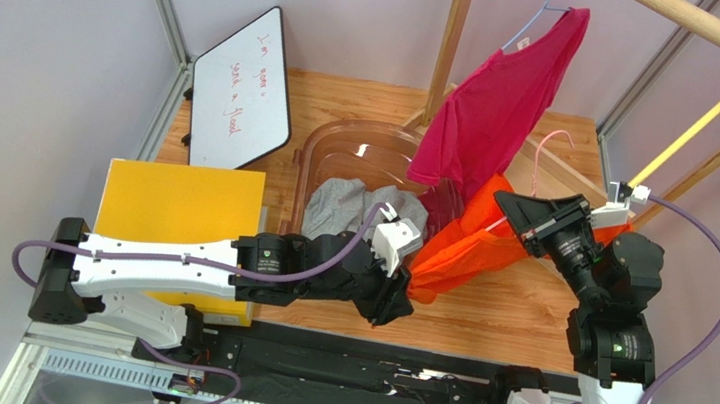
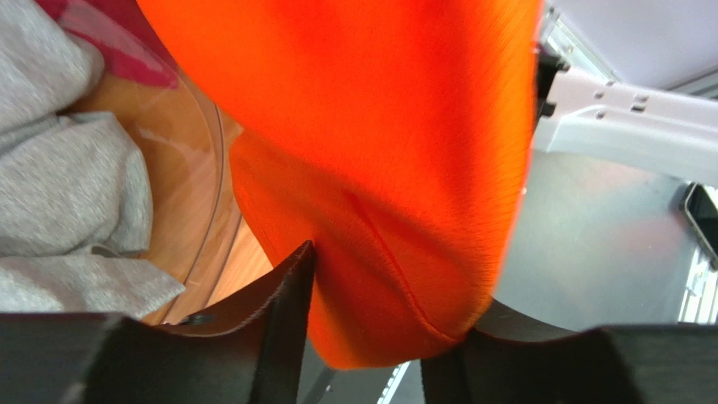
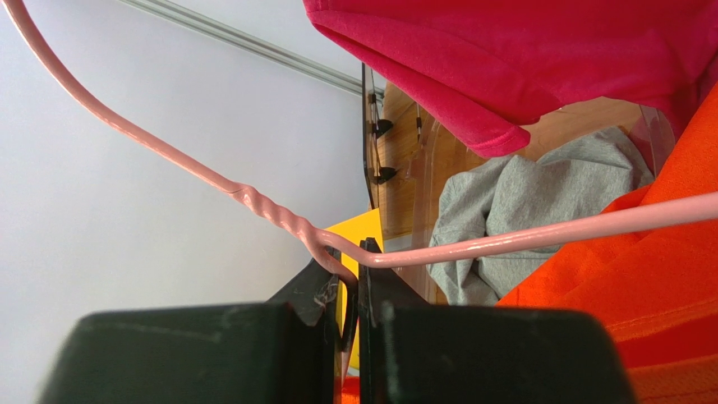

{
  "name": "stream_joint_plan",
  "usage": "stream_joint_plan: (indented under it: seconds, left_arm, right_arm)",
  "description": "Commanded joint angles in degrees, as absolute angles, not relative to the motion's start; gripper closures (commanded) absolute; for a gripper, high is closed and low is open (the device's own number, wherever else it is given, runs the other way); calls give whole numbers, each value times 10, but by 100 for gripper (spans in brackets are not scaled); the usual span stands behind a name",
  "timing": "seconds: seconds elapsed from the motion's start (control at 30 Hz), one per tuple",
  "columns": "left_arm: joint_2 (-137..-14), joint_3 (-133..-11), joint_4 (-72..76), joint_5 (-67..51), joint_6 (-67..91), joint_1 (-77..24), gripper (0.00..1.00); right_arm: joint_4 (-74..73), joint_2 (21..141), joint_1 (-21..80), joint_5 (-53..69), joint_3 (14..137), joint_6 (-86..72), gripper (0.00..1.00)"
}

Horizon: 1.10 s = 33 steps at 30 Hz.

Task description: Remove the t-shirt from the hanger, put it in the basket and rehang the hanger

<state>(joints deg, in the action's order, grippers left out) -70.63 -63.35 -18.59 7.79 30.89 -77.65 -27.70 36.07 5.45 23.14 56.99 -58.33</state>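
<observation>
Item: orange t-shirt (image 1: 466, 253), draped on pink hanger (image 3: 506, 244), held in the air above the table (image 1: 521, 317), just right of the clear basket (image 1: 341, 144).
Right claw (image 3: 347, 265): pressed together, pinching the pink hanger's wire just below its twisted neck.
Left claw (image 2: 388, 290): spread, fingers standing either side of the t-shirt's lower hem, fabric hanging between them.
Also present: magenta t-shirt (image 1: 496, 104) hanging from the wooden rack (image 1: 456, 32); grey garment (image 1: 347, 205) lying in the basket; yellow board (image 1: 180, 203) and whiteboard (image 1: 241, 84) at the table's left.
</observation>
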Motion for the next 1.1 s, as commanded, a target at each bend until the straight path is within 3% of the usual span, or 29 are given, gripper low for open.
stream_joint_plan:
  seconds: [0.0, 0.13, 0.23, 0.63, 0.9, 1.07]
  left_arm:
    - [-705, -624, -157, 54, 332, -780, 52]
    - [-691, -613, -161, 58, 331, -780, 84]
    - [-667, -602, -156, 69, 332, -780, 100]
    - [-479, -478, -229, 199, 409, -780, 100]
    - [-323, -398, -275, 225, 456, -780, 100]
    - [-327, -387, -267, 193, 461, -779, 100]
  right_arm:
    - [-236, 352, 57, 224, 595, -604, 100]
    - [-243, 343, 57, 222, 606, -606, 100]
    - [-261, 335, 57, 203, 620, -590, 100]
    - [-264, 329, 57, 154, 604, -596, 100]
    - [-224, 331, 57, 119, 578, -627, 100]
    - [-193, 326, 57, 126, 555, -674, 100]
